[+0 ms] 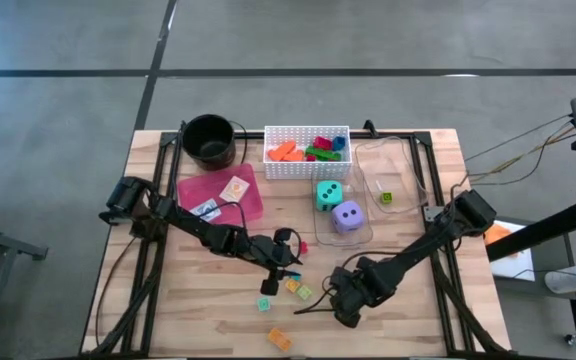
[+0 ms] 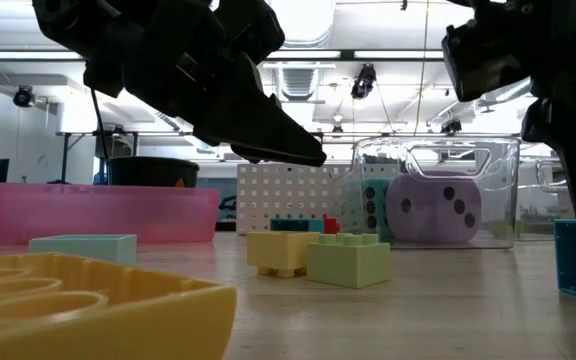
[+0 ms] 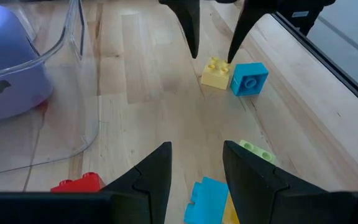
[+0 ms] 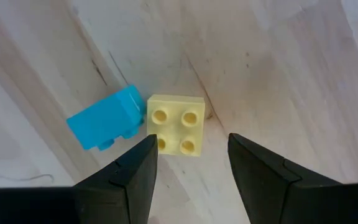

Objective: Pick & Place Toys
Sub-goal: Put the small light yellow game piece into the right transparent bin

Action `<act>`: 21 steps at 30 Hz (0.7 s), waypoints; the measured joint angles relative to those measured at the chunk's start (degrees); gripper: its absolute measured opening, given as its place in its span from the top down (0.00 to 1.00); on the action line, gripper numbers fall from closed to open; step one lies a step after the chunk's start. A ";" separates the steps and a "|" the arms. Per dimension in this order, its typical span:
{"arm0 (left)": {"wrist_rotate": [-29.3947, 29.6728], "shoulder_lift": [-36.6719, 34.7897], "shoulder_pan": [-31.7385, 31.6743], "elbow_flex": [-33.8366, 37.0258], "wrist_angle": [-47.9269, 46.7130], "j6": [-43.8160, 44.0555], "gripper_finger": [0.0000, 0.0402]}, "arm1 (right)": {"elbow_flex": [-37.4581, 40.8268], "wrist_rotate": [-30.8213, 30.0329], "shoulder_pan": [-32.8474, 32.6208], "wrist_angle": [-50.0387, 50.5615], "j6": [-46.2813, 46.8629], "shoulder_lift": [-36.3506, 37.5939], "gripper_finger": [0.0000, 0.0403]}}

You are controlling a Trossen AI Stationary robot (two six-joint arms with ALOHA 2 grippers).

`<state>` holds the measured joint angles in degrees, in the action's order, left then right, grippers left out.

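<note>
A pale yellow block [image 4: 176,132] lies on the surface [image 1: 208,320] touching a blue block [image 4: 104,126]. The right claw [image 4: 191,165] hangs over it, parted and empty, likely lining up a grab. The left claw [image 3: 196,167] waits nearby, parted, empty.

1. My left arm reaches in from the table's left edge toward the middle, bent at the elbow, wrist angled down.
2. I see the left gripper [image 1: 286,262] low over the tabletop, fingers [image 3: 157,174] parted with a gap between them and nothing clamped.
3. My right arm comes in from the right edge, stretched diagonally toward the front centre.
4. The right gripper [image 1: 330,298] points down, fingers [image 4: 138,171] spread apart, closed on nothing.
</note>
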<state>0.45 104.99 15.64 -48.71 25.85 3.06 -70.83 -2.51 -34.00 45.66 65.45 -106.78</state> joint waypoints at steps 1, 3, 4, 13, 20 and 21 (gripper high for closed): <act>0.00 0.00 0.00 0.00 0.00 0.02 0.63 | -0.15 0.00 0.01 -0.02 -0.02 0.04 0.51; 0.02 0.00 0.00 0.00 0.00 0.02 0.63 | -0.51 -0.01 -0.02 -0.01 -0.02 0.11 0.51; 0.00 0.00 -0.02 0.00 0.02 0.02 0.63 | -0.77 0.01 -0.04 0.01 -0.02 0.11 0.51; 0.00 0.00 -0.02 0.00 0.00 0.02 0.63 | -0.38 0.01 -0.66 -1.56 0.59 0.02 0.51; 0.00 0.00 -0.04 0.00 0.00 0.01 0.63 | 0.15 -0.01 -0.66 -1.63 0.60 0.00 0.51; 0.00 0.00 -0.04 0.00 0.00 0.01 0.63 | 0.18 -0.01 -0.66 -1.65 0.61 0.00 0.51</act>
<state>0.45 104.99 15.59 -48.71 25.85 3.07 -70.65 -2.52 -34.65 44.01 66.06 -106.78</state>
